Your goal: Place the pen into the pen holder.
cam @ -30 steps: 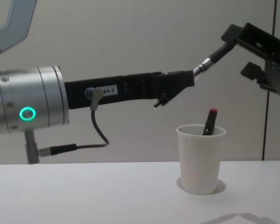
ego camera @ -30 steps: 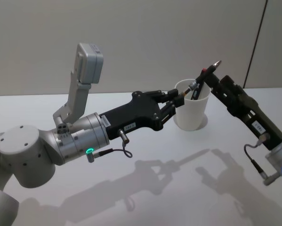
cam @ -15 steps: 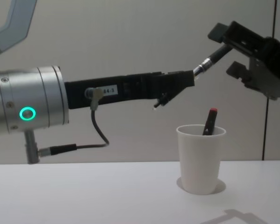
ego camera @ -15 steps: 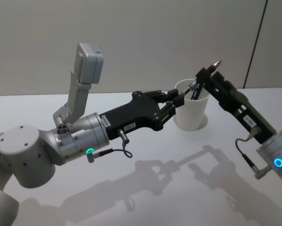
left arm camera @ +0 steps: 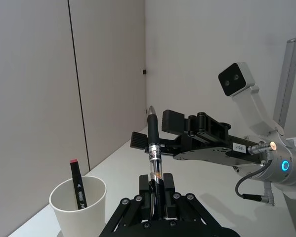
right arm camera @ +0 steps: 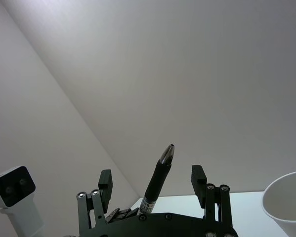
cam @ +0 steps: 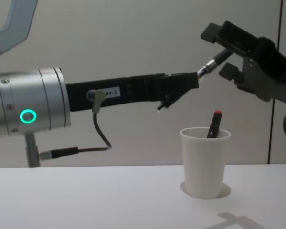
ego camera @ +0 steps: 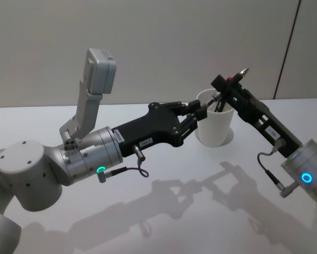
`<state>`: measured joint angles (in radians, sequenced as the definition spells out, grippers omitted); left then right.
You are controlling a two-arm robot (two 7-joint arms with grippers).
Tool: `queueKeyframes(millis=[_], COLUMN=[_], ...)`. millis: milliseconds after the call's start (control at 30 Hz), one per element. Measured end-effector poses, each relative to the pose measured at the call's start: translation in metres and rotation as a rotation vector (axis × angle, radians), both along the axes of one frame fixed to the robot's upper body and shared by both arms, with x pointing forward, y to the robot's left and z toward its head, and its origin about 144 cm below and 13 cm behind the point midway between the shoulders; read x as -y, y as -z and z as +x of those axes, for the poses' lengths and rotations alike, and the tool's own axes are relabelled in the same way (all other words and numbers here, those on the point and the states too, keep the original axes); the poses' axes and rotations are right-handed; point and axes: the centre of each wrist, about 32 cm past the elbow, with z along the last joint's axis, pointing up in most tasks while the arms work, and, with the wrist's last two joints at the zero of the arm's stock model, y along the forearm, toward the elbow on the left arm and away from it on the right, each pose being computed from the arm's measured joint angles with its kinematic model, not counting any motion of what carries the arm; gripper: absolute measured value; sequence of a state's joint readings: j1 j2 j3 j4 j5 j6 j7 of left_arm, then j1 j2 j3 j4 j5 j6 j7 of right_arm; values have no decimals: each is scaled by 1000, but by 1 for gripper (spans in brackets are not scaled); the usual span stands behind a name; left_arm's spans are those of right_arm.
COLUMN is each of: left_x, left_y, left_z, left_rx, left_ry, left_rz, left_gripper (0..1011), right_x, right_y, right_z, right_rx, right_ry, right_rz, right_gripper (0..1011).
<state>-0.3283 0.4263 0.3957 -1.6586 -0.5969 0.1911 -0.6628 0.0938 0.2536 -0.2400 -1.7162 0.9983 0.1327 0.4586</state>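
My left tool [ego camera: 200, 112], clamped on the pen [left arm camera: 153, 148], holds it tilted above the pen holder [cam: 205, 162]; my right tool [right arm camera: 151, 177], spread apart, straddles the pen's upper end.

Smooth matt paper on the tapered white paper cup [cam: 205, 162]; glossy black plastic, shiny metal tip on the slim black pen [left arm camera: 154, 158]; matt black left gripper [ego camera: 199, 112]; satin silver metal arm casing [cam: 33, 105].

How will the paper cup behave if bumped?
Probably light: the pen holder is a paper cup with a marker inside. Likely tippy: it is tall, narrowing to its base. The left gripper, holding the pen, and open right gripper hang above it.
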Motion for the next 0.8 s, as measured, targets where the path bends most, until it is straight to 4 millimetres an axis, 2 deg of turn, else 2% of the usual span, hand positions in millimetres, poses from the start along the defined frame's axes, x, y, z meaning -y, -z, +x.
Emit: queueKeyframes(millis=[300, 567, 600, 800], left_x=[0, 0, 0, 0], left_y=[0, 0, 0, 0], left_z=[0, 0, 0, 0], left_rx=[0, 0, 0, 0], left_ry=[0, 0, 0, 0], left_rz=[0, 0, 0, 0], left_gripper=[164, 164, 164, 164], right_x=[-1, -2, -2, -2], right_y=[-1, -1, -1, -1], right_z=[2, 3, 3, 4], right_rx=[-4, -6, -6, -7], right_ry=[-9, -14, -15, -16], right_rz=[4, 7, 7, 8], right_gripper=[997, 813, 761, 598])
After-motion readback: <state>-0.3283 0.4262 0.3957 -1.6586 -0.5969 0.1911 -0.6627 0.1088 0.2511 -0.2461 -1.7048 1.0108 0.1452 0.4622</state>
